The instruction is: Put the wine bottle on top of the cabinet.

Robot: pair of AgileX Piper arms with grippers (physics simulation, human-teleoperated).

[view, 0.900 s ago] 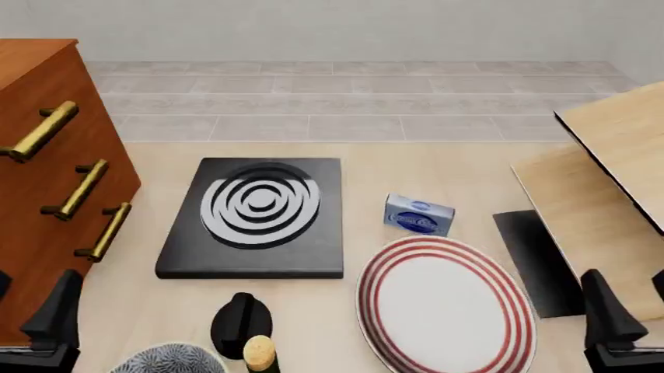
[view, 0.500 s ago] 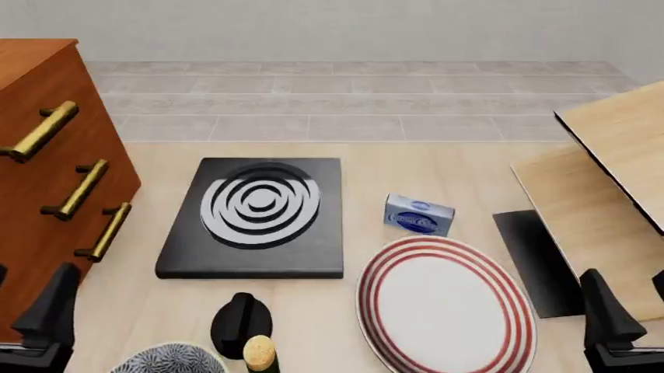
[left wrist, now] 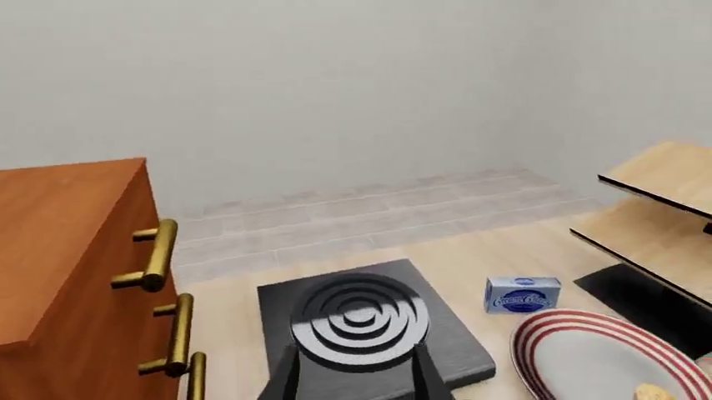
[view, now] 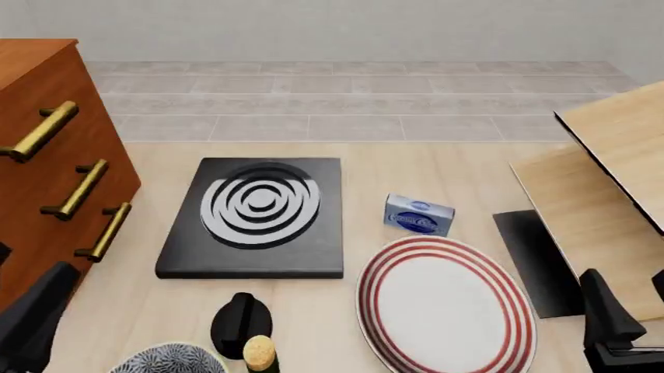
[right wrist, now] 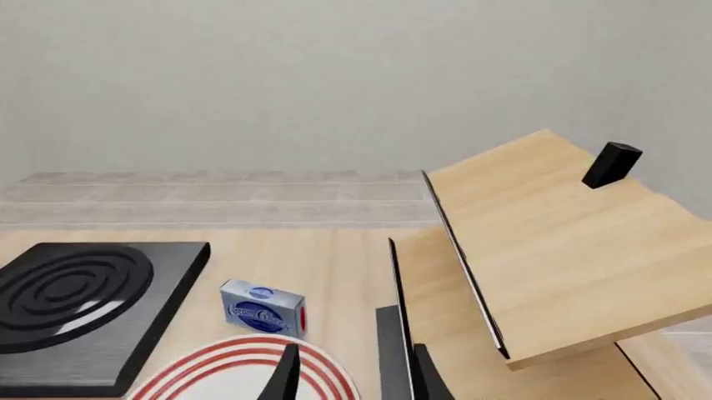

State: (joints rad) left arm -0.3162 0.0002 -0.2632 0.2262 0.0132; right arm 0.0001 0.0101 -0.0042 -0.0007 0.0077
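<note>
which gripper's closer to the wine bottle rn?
Left. In the front view the left gripper sits at the near-left corner, beside the cabinet, nearer the wine bottle. The right gripper is at the far right edge, beyond the striped plate.

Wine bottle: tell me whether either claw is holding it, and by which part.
Neither. The wine bottle stands free at the table's near edge, only its cork top showing. The left claw and right claw are both open and hold nothing.
</note>
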